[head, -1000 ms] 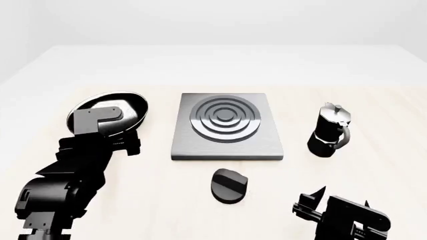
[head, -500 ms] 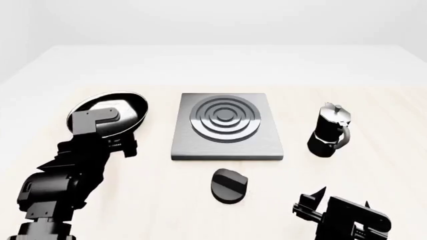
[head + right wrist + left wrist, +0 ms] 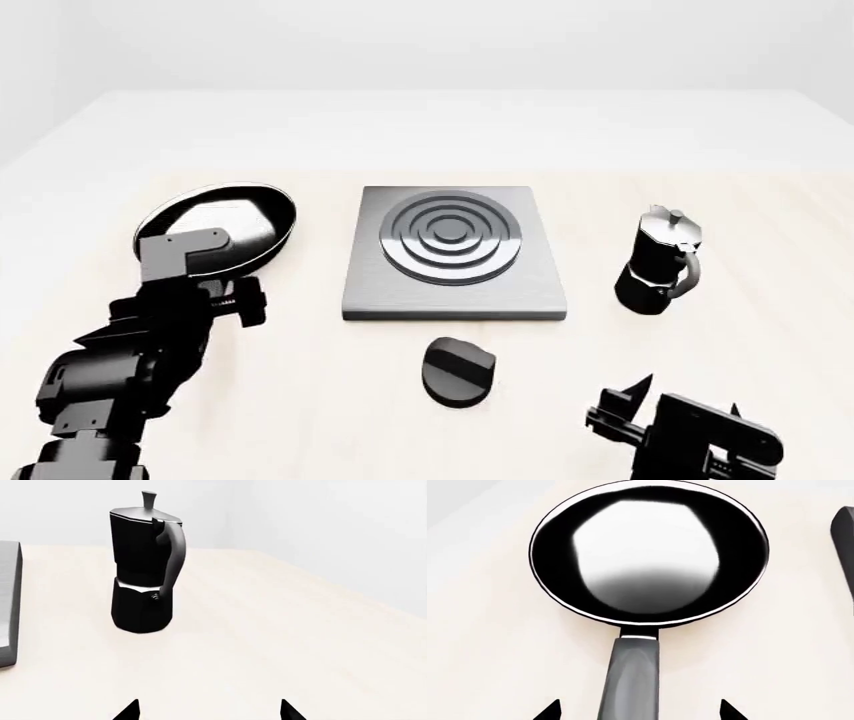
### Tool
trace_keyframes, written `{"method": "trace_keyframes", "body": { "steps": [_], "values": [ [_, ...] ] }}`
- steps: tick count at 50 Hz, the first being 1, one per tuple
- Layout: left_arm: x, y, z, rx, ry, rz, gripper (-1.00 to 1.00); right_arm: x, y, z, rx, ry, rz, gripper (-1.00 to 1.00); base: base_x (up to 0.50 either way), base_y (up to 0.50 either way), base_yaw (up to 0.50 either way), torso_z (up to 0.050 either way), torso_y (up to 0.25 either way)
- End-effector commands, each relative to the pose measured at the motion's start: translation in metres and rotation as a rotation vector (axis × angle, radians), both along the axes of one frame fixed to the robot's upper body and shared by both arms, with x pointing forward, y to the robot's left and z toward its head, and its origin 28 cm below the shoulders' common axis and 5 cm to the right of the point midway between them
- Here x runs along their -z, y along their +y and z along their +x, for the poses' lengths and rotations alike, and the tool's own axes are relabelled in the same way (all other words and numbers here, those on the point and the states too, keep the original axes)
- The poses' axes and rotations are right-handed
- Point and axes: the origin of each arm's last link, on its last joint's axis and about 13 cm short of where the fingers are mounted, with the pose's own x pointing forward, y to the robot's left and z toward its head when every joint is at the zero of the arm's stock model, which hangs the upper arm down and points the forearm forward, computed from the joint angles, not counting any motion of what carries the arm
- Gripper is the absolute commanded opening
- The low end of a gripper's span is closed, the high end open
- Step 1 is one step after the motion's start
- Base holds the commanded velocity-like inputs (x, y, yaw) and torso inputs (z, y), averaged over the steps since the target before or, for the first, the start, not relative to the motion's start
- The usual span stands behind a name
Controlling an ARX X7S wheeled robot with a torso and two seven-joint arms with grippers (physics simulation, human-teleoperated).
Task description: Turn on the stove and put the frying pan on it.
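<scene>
Left gripper (image 3: 637, 711), in the left wrist view, showed only two dark fingertips (image 3: 550, 711), spread wide with the frying pan's handle (image 3: 630, 677) running between them and touching neither; it was open and held nothing. The frying pan (image 3: 647, 555) lay flat on the pale table (image 3: 480, 645), its glossy inside throwing back a bright patch. By its look it was a rigid pan, probably fairly heavy toward the bowl and with a smooth, possibly slippery handle, so I judged the best hold to be across the handle close to the bowl, to limit tipping and twisting. A dark edge (image 3: 844, 550) showed to one side; what it was could not be told from this view.

From the head view, the left gripper (image 3: 200, 262) hung over the near rim of the frying pan (image 3: 247, 215), which sat just left of the stove (image 3: 454, 295) and apart from it. The black knob (image 3: 458, 371) lay in front of the stove, untouched. The moka pot (image 3: 658, 262) stood to the stove's right. The right gripper (image 3: 625, 412) sat low and near, well clear of everything.

At the right wrist view, the right gripper (image 3: 208, 711) likewise showed two spread tips with nothing between, open and empty, facing the moka pot (image 3: 143, 562) on the table.
</scene>
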Motion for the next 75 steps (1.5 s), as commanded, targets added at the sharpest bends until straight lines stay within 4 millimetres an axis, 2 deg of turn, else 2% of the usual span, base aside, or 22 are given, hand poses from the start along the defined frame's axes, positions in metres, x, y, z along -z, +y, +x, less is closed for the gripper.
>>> {"method": "trace_keyframes", "body": {
  "steps": [1,17,18,29,69,70,75],
  "values": [
    [0.005,0.002,-0.001,-0.001,0.029,-0.009,1.0,0.0,0.0,0.0,0.001,0.001,0.0,1.0,0.0,0.0,0.0,0.0,0.0],
    [0.008,0.0,-0.001,0.021,0.07,-0.031,1.0,0.0,0.0,0.0,0.002,0.001,0.001,1.0,0.0,0.0,0.0,0.0,0.0],
    [0.008,0.0,-0.001,0.036,0.119,-0.038,1.0,0.0,0.0,0.0,0.002,0.001,0.001,1.0,0.0,0.0,0.0,0.0,0.0],
    [0.008,0.002,0.0,0.019,0.118,-0.05,1.0,0.0,0.0,0.001,0.002,0.002,0.001,1.0,0.0,0.0,0.0,0.0,0.0],
    [0.028,0.007,0.0,-0.023,0.198,-0.06,1.0,0.0,0.0,0.0,0.002,0.002,0.004,1.0,0.0,0.0,0.0,0.0,0.0],
    [0.028,0.007,0.0,-0.031,0.198,-0.059,-1.0,0.0,0.0,0.0,0.002,0.002,0.004,1.0,0.0,0.0,0.0,0.0,0.0],
    [0.027,0.007,0.0,-0.036,0.192,-0.054,-1.0,0.001,0.0,0.0,0.002,0.003,0.005,1.0,0.0,0.0,0.0,0.0,0.0]
  ]
}}
